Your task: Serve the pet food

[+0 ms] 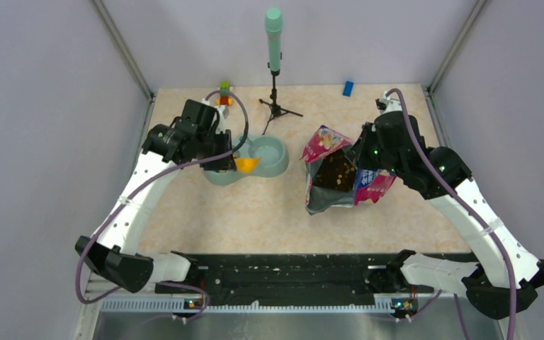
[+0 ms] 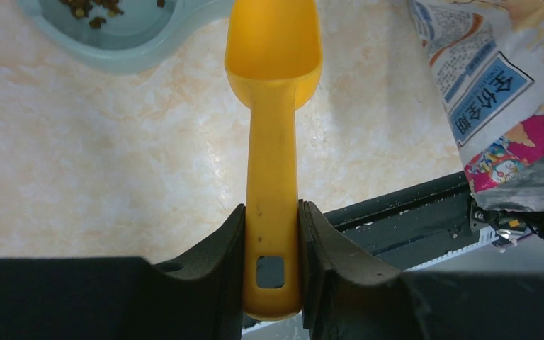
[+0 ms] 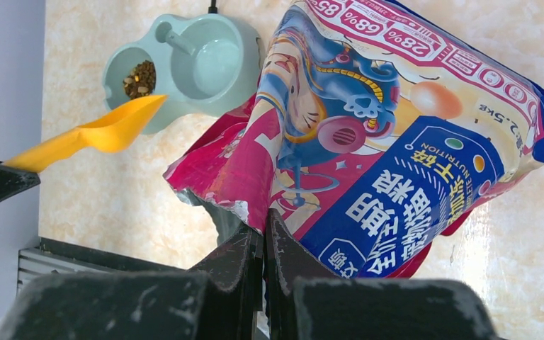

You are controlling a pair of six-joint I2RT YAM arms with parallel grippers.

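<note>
Near the bowl (image 3: 205, 92) of crumbly kibble (image 3: 140, 78), left claw (image 2: 271, 212) pinches smooth yellow scoop (image 2: 273, 106) handle; right claw (image 3: 264, 234) pressed tight on glossy bag (image 3: 397, 142) edge

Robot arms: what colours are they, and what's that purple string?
The left arm and right arm are white with black joints. A purple cable loops along each. The left gripper and right gripper have two matte black fingers.

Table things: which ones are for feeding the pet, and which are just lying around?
For the job: pet food, yellow scoop, green bowl, food bag.
Just lying about: green microphone on stand, blue block, stack of coloured blocks.
</note>
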